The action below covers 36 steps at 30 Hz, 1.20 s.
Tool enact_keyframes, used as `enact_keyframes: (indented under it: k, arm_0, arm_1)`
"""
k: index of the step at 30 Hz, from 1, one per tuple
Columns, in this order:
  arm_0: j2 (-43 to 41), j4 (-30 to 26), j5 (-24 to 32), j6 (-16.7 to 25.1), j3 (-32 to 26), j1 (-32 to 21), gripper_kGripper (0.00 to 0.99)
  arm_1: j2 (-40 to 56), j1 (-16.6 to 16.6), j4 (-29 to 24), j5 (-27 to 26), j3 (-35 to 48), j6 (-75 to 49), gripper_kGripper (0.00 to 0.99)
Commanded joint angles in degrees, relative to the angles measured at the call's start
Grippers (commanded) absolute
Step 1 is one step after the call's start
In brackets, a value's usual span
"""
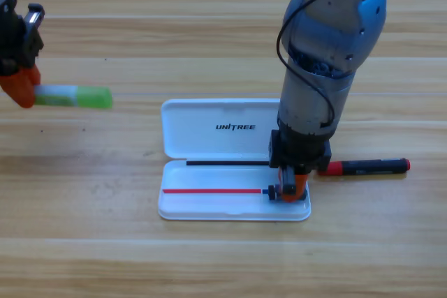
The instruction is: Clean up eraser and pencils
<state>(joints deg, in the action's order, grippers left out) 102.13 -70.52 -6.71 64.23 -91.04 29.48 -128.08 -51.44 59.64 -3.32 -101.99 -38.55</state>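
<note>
My left gripper is at the picture's left edge, shut on the pale end of the light-green highlighter, which sticks out level to the right, above the table. The right arm reaches down into the open white case. Its gripper stands over the right end of the lower tray, shut on the small black eraser, which is low in the tray. The red-capped marker with the black barrel lies flat on the table just right of the case, close beside the right gripper.
The case's lid lies open flat behind the tray, with printed lettering on it. The right arm's thick grey body hides the lid's right end and the table behind it.
</note>
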Motion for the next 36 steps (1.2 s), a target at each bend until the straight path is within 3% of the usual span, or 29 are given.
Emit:
enact_keyframes:
  k: [1, 2, 3, 9, 14, 18, 22, 29, 36]
  arm_0:
    - [0.79, -0.93, 0.56, -2.53, 0.69, 4.44, 0.0]
    - [0.79, -1.02, 0.56, -2.89, 0.69, 4.79, 0.0]
    - [0.79, -1.11, 0.56, -3.15, 0.69, 5.06, 0.0]
    - [1.32, -1.37, 0.82, -4.73, 0.61, 6.64, 0.0]
    - [2.99, -1.55, 2.05, -7.28, -0.36, 9.8, 0.0]
    - [6.33, -1.46, 3.2, -9.92, -1.94, 13.14, 0.0]
    - [11.08, -1.2, 5.39, -12.11, -4.4, 16.13, 0.0]
    - [20.57, -0.14, 7.24, -12.82, -9.5, 19.21, 0.0]
    - [26.63, 0.3, 7.24, -14.14, -13.81, 20.35, 0.0]
  arm_1:
    - [-0.06, -1.3, 0.82, 0.51, 1.53, -0.56, 0.834]
    - [1.25, -1.3, 1.0, 1.12, 1.62, -0.47, 0.946]
    - [3.01, -1.21, 1.35, 1.12, 2.14, -0.47, 0.986]
    - [17.34, 0.11, 3.64, 0.59, 8.12, -0.65, 0.99]
    - [24.54, 6.52, 4.08, -0.37, 15.41, -8.12, 0.99]
    - [21.73, 11.97, 1.97, 3.14, 19.02, -11.63, 0.989]
    - [15.93, 14.43, -1.64, 3.41, 19.11, -13.92, 0.985]
    - [7.41, 15.14, -6.82, 2.97, 16.91, -17.87, 0.982]
    - [1.78, 15.22, -8.49, 3.05, 14.45, -19.81, 0.919]
